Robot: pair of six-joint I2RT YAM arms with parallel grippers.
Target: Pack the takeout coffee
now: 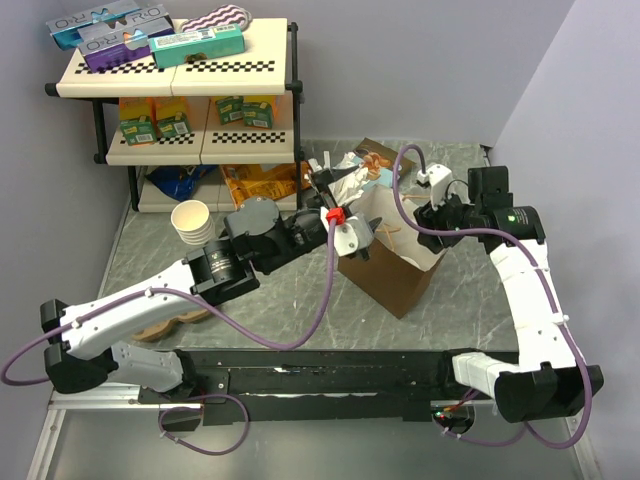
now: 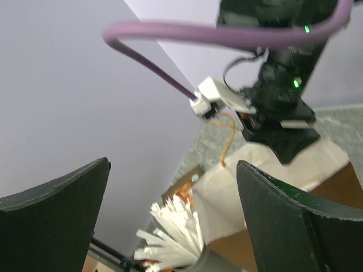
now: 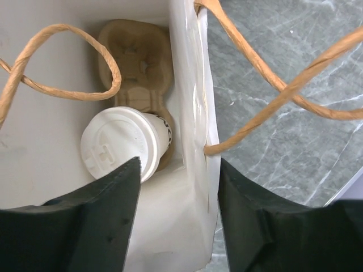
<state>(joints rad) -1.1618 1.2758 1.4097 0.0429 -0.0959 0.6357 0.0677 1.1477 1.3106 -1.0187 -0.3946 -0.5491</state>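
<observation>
The takeout coffee [image 3: 122, 150], an off-white paper cup with a round white sip lid, leans inside the brown paper bag [image 1: 392, 275]. It rests in a cardboard cup carrier [image 3: 133, 56] on the bag's floor. My right gripper [image 3: 178, 164] is open above the bag's mouth, with the white-lined bag wall [image 3: 193, 136] between its jaws, untouched. Twine handles [image 3: 266, 107] loop across that view. In the top view the right gripper [image 1: 432, 215] hangs at the bag's right rim. My left gripper [image 1: 355, 235] hovers at the bag's left rim. It is open [image 2: 173, 170] and holds nothing.
A grey straw holder full of white straws [image 2: 173, 235] stands behind the bag. A stack of lidless cream cups [image 1: 192, 222] sits left of the left arm. A shelf rack [image 1: 170, 70] with boxes fills the back left, with snack bags [image 1: 260, 182] beneath.
</observation>
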